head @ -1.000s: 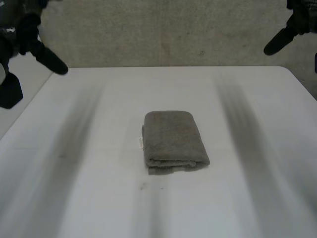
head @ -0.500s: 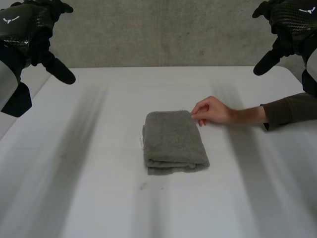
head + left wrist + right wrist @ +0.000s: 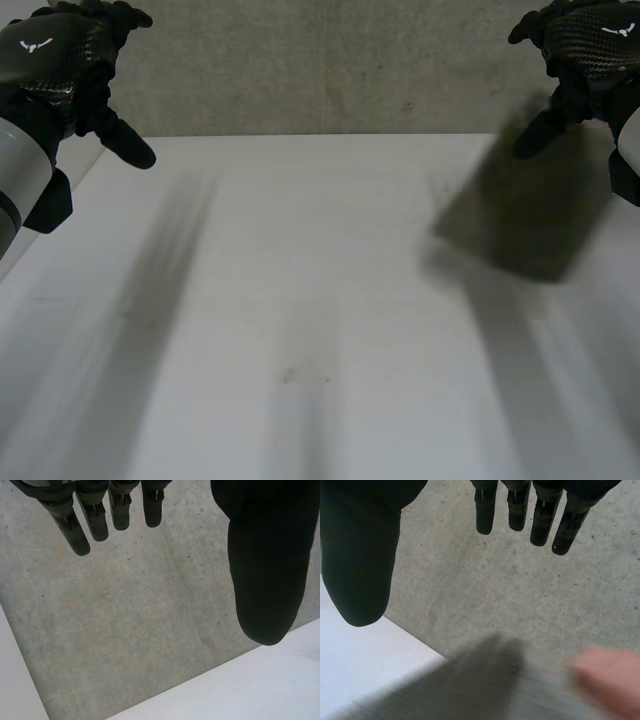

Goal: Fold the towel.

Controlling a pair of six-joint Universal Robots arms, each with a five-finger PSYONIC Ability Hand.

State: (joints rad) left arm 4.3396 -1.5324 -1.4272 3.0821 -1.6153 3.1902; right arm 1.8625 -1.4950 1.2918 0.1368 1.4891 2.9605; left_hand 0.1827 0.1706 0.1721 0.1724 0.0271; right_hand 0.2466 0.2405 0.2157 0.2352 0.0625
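**Two empty hands aloft, the towel off toward the table's far right**

Both hands hang above the far corners of the white table (image 3: pixel 300 260), and neither has hold of anything. In its own wrist view the left hand (image 3: pixel 62 55) shows straight fingers (image 3: pixel 77 532) set well apart from a broad, rounded thumb (image 3: pixel 265 575), with bare concrete wall (image 3: pixel 330 70) beyond them. The right hand (image 3: pixel 590 45) is held the same way, fingers (image 3: pixel 485 512) extended, thumb wide, and nothing in between.

The towel (image 3: pixel 510 215) is a dark grey smear on the far right part of the table, below the right hand. It is too blurred to say whether it is folded or loose, or whether it lies flat or is lifted. In the right wrist view it lies beneath the right hand's fingertips, and a person's hand (image 3: pixel 610 680) is just beside it. I cannot tell whether the two are touching.

I judge the robot has not started folding; this looks like the cloth being taken away. The next move calls for patience first. The person's hand should be clear and a towel at rest on the table before either arm comes down. After that the hands need an edge or corner they can find and pinch.

The towel looks thick, soft and matte, so it will likely sag and bunch. The table is hard and smooth, so the cloth may slide when pushed. The black fingers are stiff and blunt at the tips, which may make it awkward to get under a thin hem.
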